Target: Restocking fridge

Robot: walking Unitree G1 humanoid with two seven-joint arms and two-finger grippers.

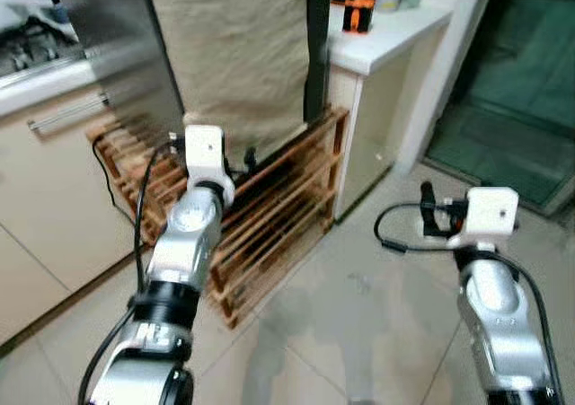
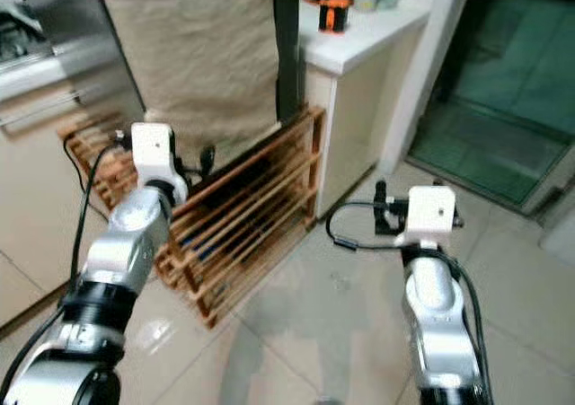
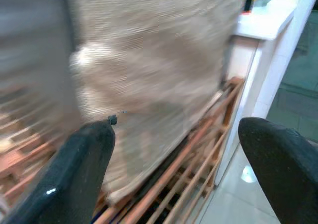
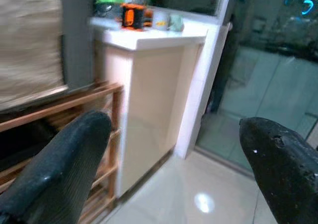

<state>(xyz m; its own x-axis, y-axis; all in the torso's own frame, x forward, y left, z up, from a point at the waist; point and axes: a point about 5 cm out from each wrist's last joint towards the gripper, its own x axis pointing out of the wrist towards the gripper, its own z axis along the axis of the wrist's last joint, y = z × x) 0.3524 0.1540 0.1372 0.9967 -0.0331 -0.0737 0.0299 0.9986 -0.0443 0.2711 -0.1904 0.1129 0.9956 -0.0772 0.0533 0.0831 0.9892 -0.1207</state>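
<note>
- The left gripper is held before a wooden slatted rack below a beige cloth; its fingers are spread wide and nothing is held between them.
- The right gripper is held over the tiled floor, facing a white bench; its fingers are likewise spread and empty.
- A steel-grey panel, judged to be the fridge, stands behind the cloth; no door handle can be made out, and no stock item is carried.
- Small containers, among them an orange one, are seen on the bench.
- Risk: the left fingers may snag the cloth or strike the rack if advanced, owing to their nearness.
- Risk: the loose black cable beside the rack may be caught by the left arm.
</note>
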